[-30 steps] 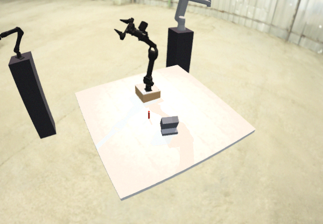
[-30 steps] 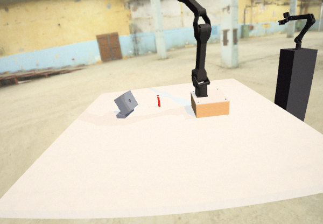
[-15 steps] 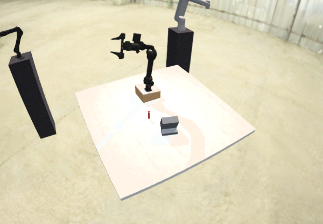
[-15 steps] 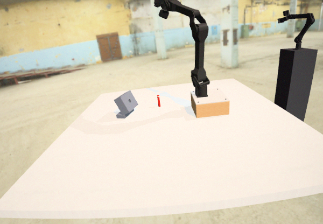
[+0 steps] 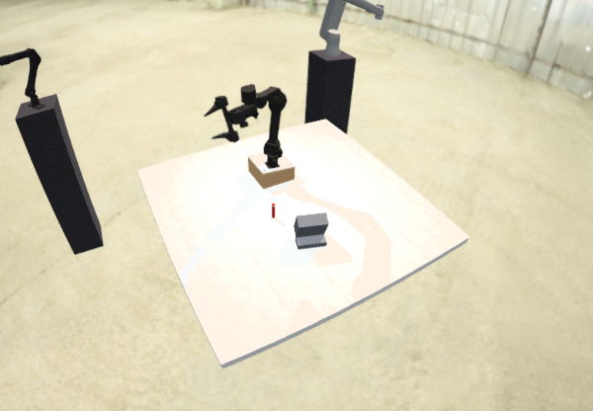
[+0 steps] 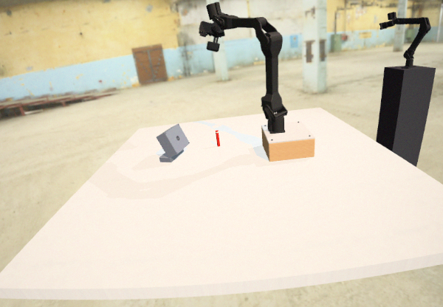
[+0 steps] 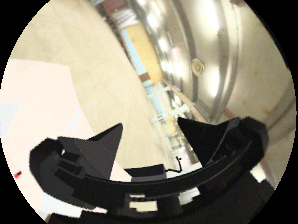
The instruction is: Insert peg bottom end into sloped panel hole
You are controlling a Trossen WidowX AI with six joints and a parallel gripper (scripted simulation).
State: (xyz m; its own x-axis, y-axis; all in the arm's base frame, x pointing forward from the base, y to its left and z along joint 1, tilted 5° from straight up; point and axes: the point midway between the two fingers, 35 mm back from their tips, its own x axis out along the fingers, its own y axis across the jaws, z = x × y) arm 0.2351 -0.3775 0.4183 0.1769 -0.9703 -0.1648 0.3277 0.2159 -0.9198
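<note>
The wrist view shows the fingers, part of the table with the peg, and the hall beyond. The gripper (image 5: 220,121) hangs high, jaws wide, holding nothing. The peg (image 6: 218,138) stands upright between base (image 6: 290,149) and panel (image 6: 173,140), whose hole (image 6: 178,137) is empty.

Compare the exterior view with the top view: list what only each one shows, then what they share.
Only the exterior view shows the dark hole in the sloped face of the grey panel block, plus a brown door in the yellow and blue wall behind.

Only the top view shows the grey arm on a second dark pedestal and the pale corrugated wall.

Both show the small red peg standing upright on the pale table between the panel block and the tan wooden base box, with the black arm's pincer raised, open and empty.
</note>
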